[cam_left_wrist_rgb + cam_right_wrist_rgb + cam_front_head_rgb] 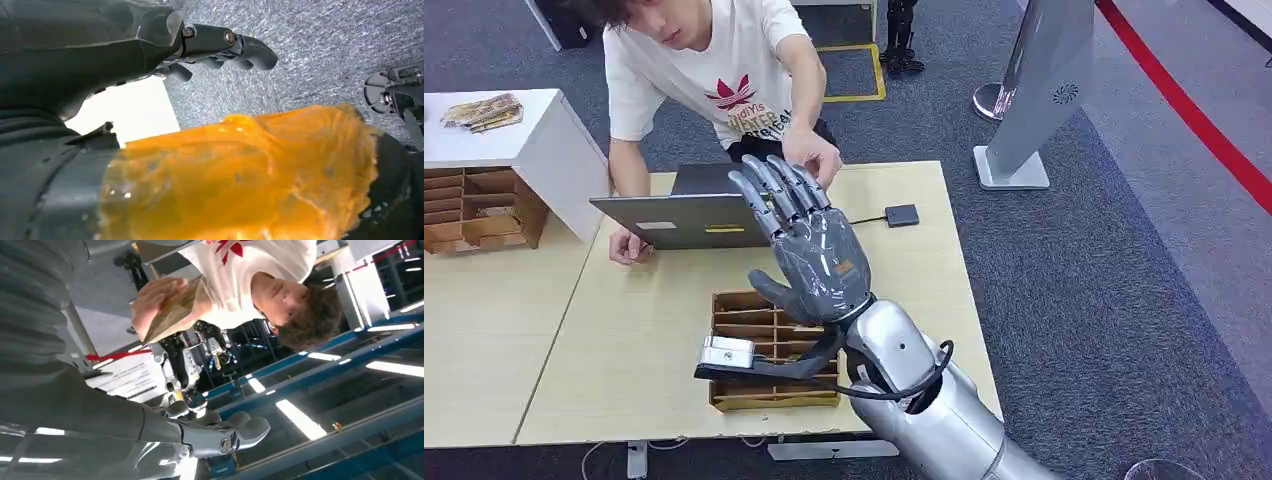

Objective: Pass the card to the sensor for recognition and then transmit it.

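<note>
Item 1. Right robot hand (pixel 809 250): we found it raised above the middle of the desk, released, its fingers straight and fanned towards the far side, grasping nothing. In the right wrist view its dark fingers (pixel 240 432) likewise lay free of any object.

Item 2. Thin tan rectangular card (pixel 175 312): we recorded it in the right wrist view, held flat in the person's hand (pixel 150 302), apart from the robot's fingers. In the head view that same hand (pixel 814 155) sat just beyond the robot's fingertips, and we could not make out the card there.

Item 3. Left robot hand (pixel 225 47): we saw it in the left wrist view over grey carpet, its fingers loosely extended and holding nothing. A blurred orange mass (pixel 240 180) lay close to that camera; we could not tell what it was.

Item 4. Small black square sensor pad (pixel 902 215): it lay flat on the far right part of the pale wooden desk (pixel 624 330), a thin cable running left from it.

Item 5. Grey open laptop (pixel 689 215): it stood at the far edge of the desk, left of the sensor pad.

Item 6. Brown wooden slotted tray (pixel 754 315): it rested on the near part of the desk, under the raised arm.

Item 7. Person in a white printed T-shirt (pixel 714 60): leaning over the far side of the desk.
</note>
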Robot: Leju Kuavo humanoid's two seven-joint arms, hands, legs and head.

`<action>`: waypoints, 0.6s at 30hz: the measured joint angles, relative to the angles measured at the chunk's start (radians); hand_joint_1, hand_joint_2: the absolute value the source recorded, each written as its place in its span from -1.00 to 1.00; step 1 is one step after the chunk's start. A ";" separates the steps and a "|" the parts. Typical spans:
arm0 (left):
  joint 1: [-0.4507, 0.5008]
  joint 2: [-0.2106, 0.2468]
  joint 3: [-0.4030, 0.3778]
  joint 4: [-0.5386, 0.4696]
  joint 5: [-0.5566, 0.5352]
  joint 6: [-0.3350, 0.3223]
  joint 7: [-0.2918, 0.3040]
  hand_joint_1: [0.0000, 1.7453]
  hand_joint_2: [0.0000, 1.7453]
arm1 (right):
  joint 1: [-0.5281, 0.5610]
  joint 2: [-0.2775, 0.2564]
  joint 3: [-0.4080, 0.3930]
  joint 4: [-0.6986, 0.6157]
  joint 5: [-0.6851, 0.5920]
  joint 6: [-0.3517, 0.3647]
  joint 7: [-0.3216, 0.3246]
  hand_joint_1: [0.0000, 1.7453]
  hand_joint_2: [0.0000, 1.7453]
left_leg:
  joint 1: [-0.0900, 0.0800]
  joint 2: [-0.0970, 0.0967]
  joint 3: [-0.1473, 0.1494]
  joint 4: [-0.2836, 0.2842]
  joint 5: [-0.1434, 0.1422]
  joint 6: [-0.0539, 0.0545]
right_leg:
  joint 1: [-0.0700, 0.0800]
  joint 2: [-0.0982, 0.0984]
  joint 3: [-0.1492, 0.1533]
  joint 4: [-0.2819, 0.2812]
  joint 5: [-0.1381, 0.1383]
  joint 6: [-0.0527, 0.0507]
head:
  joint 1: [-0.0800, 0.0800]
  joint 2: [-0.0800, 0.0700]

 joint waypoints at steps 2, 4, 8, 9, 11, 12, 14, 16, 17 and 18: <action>0.000 0.000 0.000 0.000 -0.002 0.000 0.002 -1.00 -1.00 | -0.001 0.002 0.000 0.015 0.016 -0.008 0.004 1.00 1.00 | 0.000 0.000 0.000 0.000 0.000 0.000 | 0.000 0.000 0.000 0.000 0.000 0.000 | 0.000 0.000; -0.001 0.000 0.000 0.000 -0.003 0.000 0.006 -1.00 -1.00 | -0.002 0.004 0.000 0.028 0.029 -0.019 0.008 1.00 1.00 | 0.000 0.000 0.000 0.000 0.000 0.000 | 0.000 0.000 0.000 0.000 0.000 0.000 | 0.000 0.000; -0.001 0.000 0.000 0.000 -0.006 0.000 0.007 -1.00 -1.00 | -0.004 0.007 0.001 0.047 0.042 -0.031 0.011 1.00 1.00 | 0.000 0.000 0.000 0.000 0.000 0.000 | 0.000 0.000 0.000 0.000 0.000 0.000 | 0.000 0.000; -0.002 0.000 0.000 0.000 -0.006 0.000 0.007 -1.00 -1.00 | -0.004 0.007 0.001 0.050 0.045 -0.032 0.011 1.00 1.00 | 0.000 0.000 0.000 0.000 0.000 0.000 | 0.000 0.000 0.000 0.000 0.000 0.000 | 0.000 0.000; -0.002 0.000 0.000 0.000 -0.006 0.000 0.007 -1.00 -1.00 | -0.006 0.007 0.001 0.058 0.055 -0.034 0.011 1.00 1.00 | 0.000 0.000 0.000 0.000 0.000 0.000 | 0.000 0.000 0.000 0.000 0.000 0.000 | 0.000 0.000; -0.002 0.000 0.000 0.000 -0.006 0.000 0.007 -1.00 -1.00 | -0.006 0.007 0.002 0.061 0.061 -0.035 0.013 1.00 1.00 | 0.000 0.000 0.000 0.000 0.000 0.000 | 0.000 0.000 0.000 0.000 0.000 0.000 | 0.000 0.000; -0.003 0.000 0.000 0.000 -0.006 0.000 0.007 -1.00 -1.00 | -0.006 0.007 0.002 0.069 0.066 -0.035 0.013 1.00 1.00 | 0.000 0.000 0.000 0.000 0.000 0.000 | 0.000 0.000 0.000 0.000 0.000 0.000 | 0.000 0.000; -0.003 0.000 0.000 0.000 -0.007 0.000 0.008 -1.00 -1.00 | -0.007 0.008 0.003 0.075 0.071 -0.036 0.014 1.00 1.00 | 0.000 0.000 0.000 0.000 0.000 0.000 | 0.000 0.000 0.000 0.000 0.000 0.000 | 0.000 0.000; -0.003 0.000 0.000 0.000 -0.008 0.000 0.008 -1.00 -1.00 | -0.008 0.008 0.003 0.079 0.075 -0.038 0.014 1.00 1.00 | 0.000 0.000 0.000 0.000 0.000 0.000 | 0.000 0.000 0.000 0.000 0.000 0.000 | 0.000 0.000; -0.003 0.000 0.000 0.000 -0.008 0.000 0.008 -1.00 -1.00 | -0.009 0.008 0.003 0.081 0.080 -0.039 0.015 1.00 1.00 | 0.000 0.000 0.000 0.000 0.000 0.000 | 0.000 0.000 0.000 0.000 0.000 0.000 | 0.000 0.000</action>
